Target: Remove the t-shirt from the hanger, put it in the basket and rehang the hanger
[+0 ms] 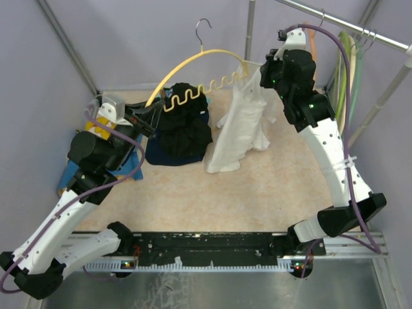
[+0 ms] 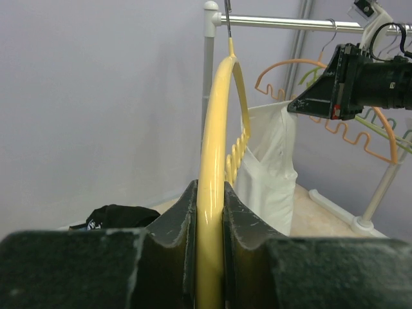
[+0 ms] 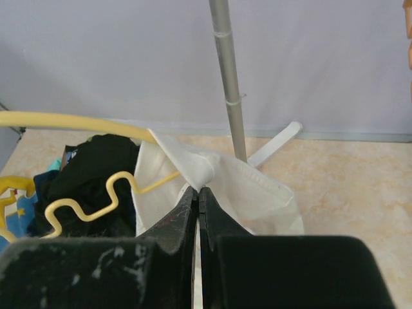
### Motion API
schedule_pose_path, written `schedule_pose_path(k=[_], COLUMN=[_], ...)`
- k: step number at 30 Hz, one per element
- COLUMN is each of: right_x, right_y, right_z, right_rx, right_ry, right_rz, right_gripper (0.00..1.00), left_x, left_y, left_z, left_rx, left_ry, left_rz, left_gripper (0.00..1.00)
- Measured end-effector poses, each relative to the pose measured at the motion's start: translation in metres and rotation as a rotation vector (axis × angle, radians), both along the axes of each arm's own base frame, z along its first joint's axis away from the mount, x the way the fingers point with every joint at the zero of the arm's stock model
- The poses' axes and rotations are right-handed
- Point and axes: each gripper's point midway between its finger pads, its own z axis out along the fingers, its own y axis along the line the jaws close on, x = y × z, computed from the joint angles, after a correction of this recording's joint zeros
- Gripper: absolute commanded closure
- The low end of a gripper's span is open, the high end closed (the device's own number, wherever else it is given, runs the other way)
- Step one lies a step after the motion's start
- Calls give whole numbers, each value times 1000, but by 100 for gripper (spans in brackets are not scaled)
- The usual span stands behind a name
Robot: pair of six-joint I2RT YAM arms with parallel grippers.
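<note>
A white t-shirt (image 1: 241, 122) hangs off the right end of a yellow hanger (image 1: 193, 61) held up over the table. My left gripper (image 1: 143, 117) is shut on the hanger's left arm; in the left wrist view the yellow bar (image 2: 211, 212) runs up between the fingers. My right gripper (image 1: 265, 76) is shut on a fold of the t-shirt at the hanger's right end; in the right wrist view the white cloth (image 3: 212, 170) is pinched at the fingertips. The shirt's lower part (image 3: 270, 199) droops toward the table.
A black garment (image 1: 180, 129) lies heaped on the table under the hanger, with blue cloth (image 1: 132, 168) to its left. A clothes rail (image 1: 347, 26) with orange and green hangers (image 2: 360, 135) stands at the back right. Its upright pole (image 3: 228, 84) is just behind the shirt.
</note>
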Motion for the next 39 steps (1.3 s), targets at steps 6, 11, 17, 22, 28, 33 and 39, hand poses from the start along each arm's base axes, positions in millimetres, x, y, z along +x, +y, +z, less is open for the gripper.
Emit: schedule_pose_path(k=[6, 11, 17, 22, 28, 33, 39], right_x=[0, 12, 19, -17, -98, -161, -156], right_y=[-5, -3, 9, 33, 81, 127, 138], right_z=[-14, -17, -28, -26, 20, 39, 25], right_rx=[-33, -62, -71, -65, -7, -47, -63], right_ry=[35, 48, 78, 32, -136, -180, -137], right_rz=[-20, -31, 25, 240, 679, 1009, 986], right_gripper=[100, 100, 100, 100, 100, 60, 30], left_x=[-1, -7, -6, 4, 20, 24, 19], left_y=[1, -1, 4, 7, 1, -2, -4], left_z=[9, 21, 25, 23, 10, 7, 15], left_rx=[-28, -51, -68, -84, -69, -63, -79], left_ry=[-36, -78, -85, -71, -31, -22, -38], left_rz=[0, -26, -6, 38, 66, 66, 38], left_gripper=[100, 100, 100, 100, 100, 100, 100])
